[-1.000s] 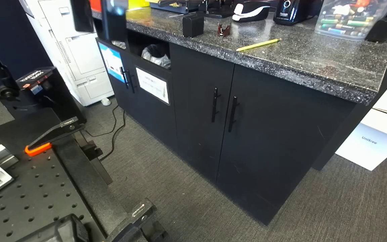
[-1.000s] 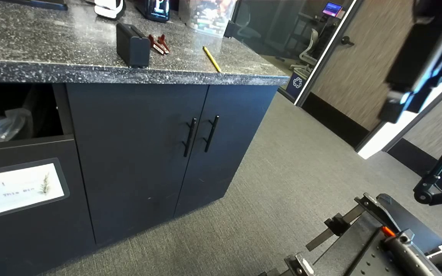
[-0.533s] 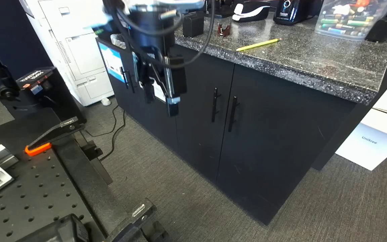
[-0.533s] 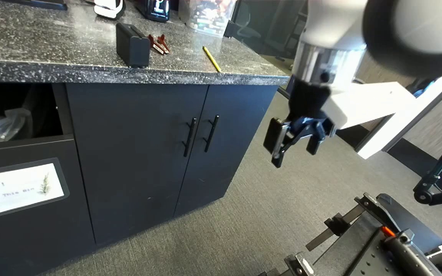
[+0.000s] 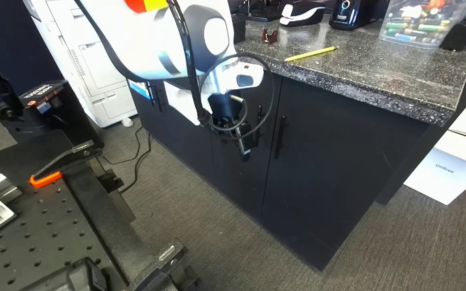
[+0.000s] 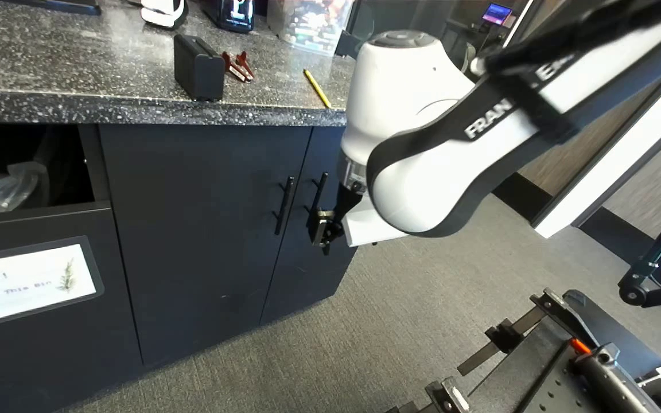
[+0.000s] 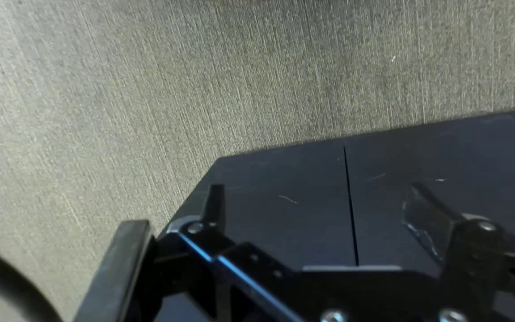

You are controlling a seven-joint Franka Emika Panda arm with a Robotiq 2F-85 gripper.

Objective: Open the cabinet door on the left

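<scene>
Centre-left in an exterior view, a flat matte-black cabinet door faces me, long axis vertical; leftward, a black cubby holds clear plastic; the black tool gapes.

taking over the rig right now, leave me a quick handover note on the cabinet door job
Gripper: open, holding nothing.
Left cabinet door: closed; its bar handle, near the door's right-hand edge, is clear of the gripper in an exterior view.
Done: no opening yet.
To do: grip that handle, not the twin handle beside it, then pull the door open.
</scene>
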